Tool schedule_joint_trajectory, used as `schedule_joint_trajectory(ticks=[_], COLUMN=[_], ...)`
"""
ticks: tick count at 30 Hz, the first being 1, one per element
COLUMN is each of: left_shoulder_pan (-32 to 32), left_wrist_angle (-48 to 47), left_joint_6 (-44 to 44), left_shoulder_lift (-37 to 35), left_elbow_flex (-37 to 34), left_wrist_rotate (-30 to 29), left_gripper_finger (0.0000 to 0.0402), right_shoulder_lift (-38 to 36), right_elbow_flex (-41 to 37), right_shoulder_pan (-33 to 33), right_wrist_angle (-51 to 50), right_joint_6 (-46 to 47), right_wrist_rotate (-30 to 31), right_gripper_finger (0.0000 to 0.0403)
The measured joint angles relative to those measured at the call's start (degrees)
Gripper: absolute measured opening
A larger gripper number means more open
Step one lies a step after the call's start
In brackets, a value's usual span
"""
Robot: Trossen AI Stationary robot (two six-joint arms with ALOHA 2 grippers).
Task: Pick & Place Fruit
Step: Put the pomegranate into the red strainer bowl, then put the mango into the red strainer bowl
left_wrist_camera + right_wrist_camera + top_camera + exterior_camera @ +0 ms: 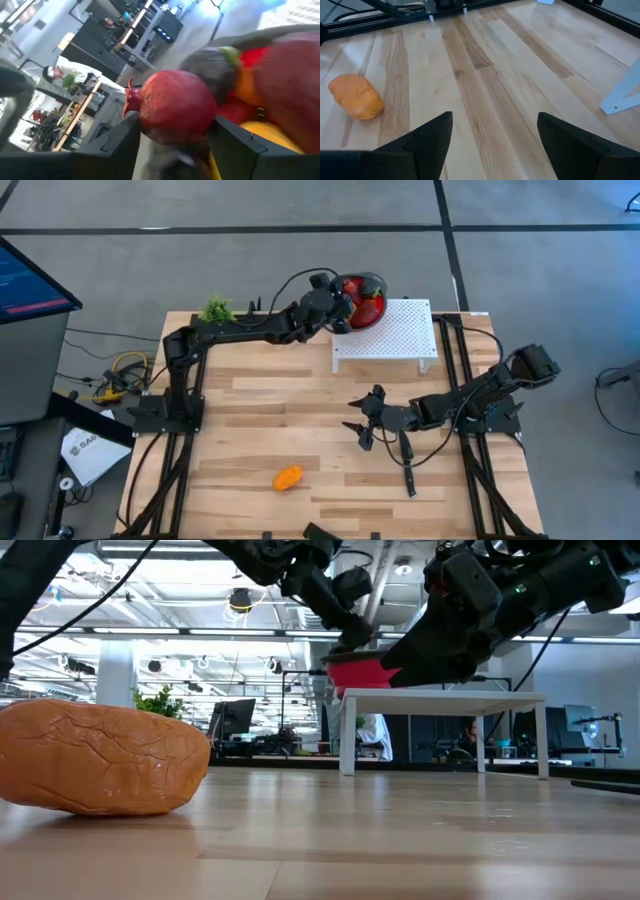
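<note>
A red bowl [366, 302] with a grey rim stands on a white perforated stand [400, 332] at the table's far side and holds several fruit pieces. My left gripper [341, 308] reaches over the bowl's left rim and is shut on a dark red, pomegranate-like fruit [175, 106]. Red, orange and yellow pieces [260, 95] lie in the bowl right behind it. One orange fruit [288, 477] lies on its side on the table near the near edge; it also shows in the low view [100, 758] and the right wrist view [356, 96]. My right gripper [366, 423] hovers open over the table's middle right, apart from the orange fruit. My left gripper pinches the dark red fruit across its round body [150, 117], one finger [117, 142] on each side, with the small crown tip pointing sideways. The fingers come from the table's left over the bowl's rim. Whether the fruit rests on the pieces below, I cannot tell.
A black-handled knife [407, 472] lies on the table below my right gripper. A green plant-like piece [216, 310] sits at the far left corner. Bare wood stretches between the stand and the orange fruit. The stand's legs [348, 732] rise from the table.
</note>
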Motion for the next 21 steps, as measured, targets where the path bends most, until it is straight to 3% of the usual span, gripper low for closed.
schedule_joint_trajectory(ticks=[5,15,21], left_shoulder_pan=[1.37,1.48,1.5], left_wrist_angle=[0.96,1.68,3.46], left_joint_6=[-2.53,-4.54,-6.0], left_shoulder_lift=[0.37,0.4,0.48], left_elbow_flex=[0.04,0.04,0.0], left_wrist_rotate=[3.28,9.1,11.66], left_gripper_finger=[0.0214,0.0282,0.0296], right_shoulder_lift=[0.01,0.01,-0.01], right_elbow_flex=[0.0,0.0,0.0], right_shoulder_pan=[0.0,0.0,0.0], right_wrist_angle=[0.09,0.18,0.21], right_joint_6=[0.03,0.09,0.07], right_wrist_rotate=[0.0,0.0,0.0], right_gripper_finger=[0.0285,0.0285,0.0285])
